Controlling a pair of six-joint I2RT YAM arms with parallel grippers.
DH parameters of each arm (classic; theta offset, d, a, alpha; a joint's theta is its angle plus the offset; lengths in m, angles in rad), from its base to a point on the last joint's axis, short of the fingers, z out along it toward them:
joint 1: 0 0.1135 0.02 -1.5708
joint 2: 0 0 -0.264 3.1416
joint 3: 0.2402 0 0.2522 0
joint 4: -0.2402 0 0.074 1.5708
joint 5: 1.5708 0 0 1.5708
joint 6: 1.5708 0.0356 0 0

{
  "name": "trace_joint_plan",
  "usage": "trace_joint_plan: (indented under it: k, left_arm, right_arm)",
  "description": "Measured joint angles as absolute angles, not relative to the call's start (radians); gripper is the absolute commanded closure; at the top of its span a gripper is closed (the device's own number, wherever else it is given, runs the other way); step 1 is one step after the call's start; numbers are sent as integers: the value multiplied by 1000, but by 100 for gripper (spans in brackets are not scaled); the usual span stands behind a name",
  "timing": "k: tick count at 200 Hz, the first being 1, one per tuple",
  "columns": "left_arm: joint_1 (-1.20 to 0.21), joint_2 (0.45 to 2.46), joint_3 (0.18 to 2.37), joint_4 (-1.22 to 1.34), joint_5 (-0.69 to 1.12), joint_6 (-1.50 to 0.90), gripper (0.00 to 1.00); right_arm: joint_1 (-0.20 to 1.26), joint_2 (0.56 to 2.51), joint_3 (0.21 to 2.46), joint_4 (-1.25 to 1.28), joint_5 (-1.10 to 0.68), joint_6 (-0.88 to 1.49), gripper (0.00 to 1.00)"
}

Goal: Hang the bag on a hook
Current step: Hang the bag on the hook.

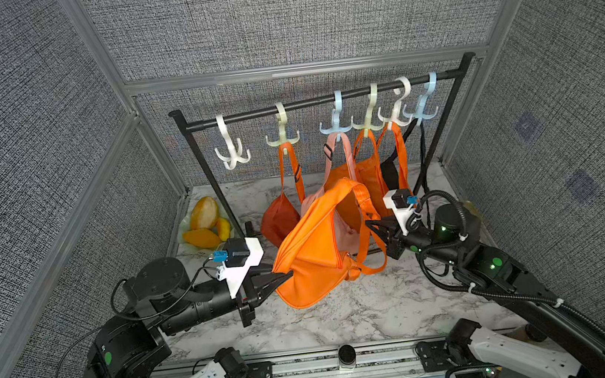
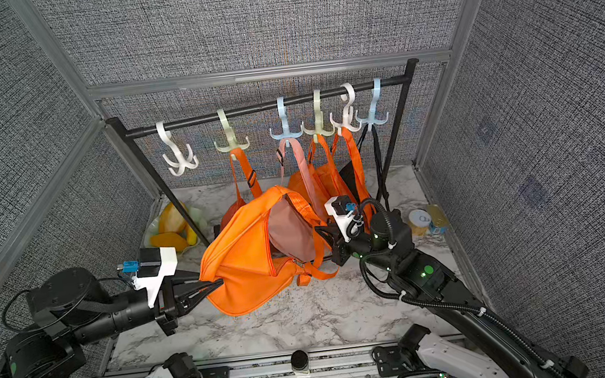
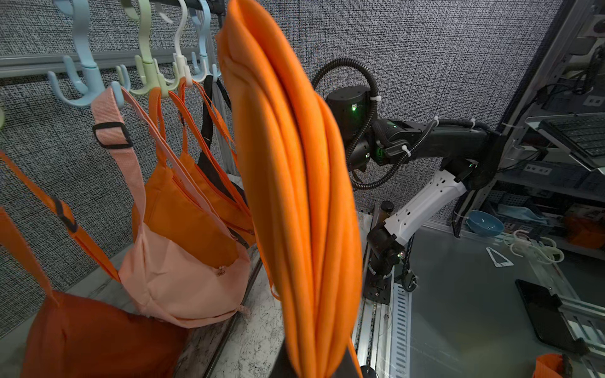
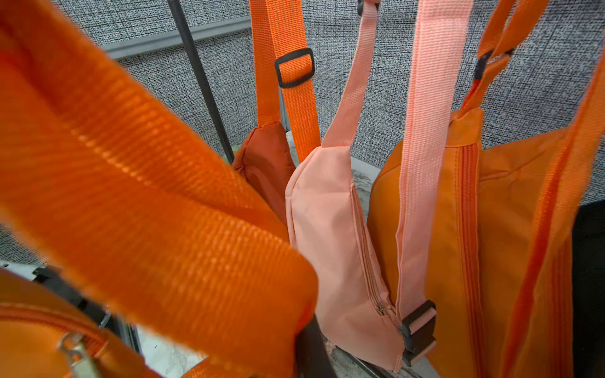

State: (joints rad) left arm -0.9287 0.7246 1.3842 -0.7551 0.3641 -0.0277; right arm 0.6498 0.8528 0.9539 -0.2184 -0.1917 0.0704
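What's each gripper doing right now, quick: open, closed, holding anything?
Left gripper: closed on the body of the orange bag.
Right gripper: closed on that bag's strap.

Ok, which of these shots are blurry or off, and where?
Right wrist: the near strap is out of focus, while the pink bag behind it is sharp. Left wrist: the bag goes soft at its end nearest the lens. Both top views: sharp, though the wall weave shows moiré patches.
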Motion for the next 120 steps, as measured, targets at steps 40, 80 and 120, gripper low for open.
trace_joint_plan:
  k: [40, 80, 120]
  left_arm:
    - [-929, 704, 1365, -733, 339, -36, 100]
    - [-929, 682, 1341, -710, 314, -54, 100]
    - [-929, 679, 1342, -705, 312, -60, 100]
  right_arm:
    - [650, 882, 969, -216, -215, 71, 100]
    - [650, 933, 987, -193, -212, 84, 45]
    - [654, 927, 974, -179, -198, 98, 23]
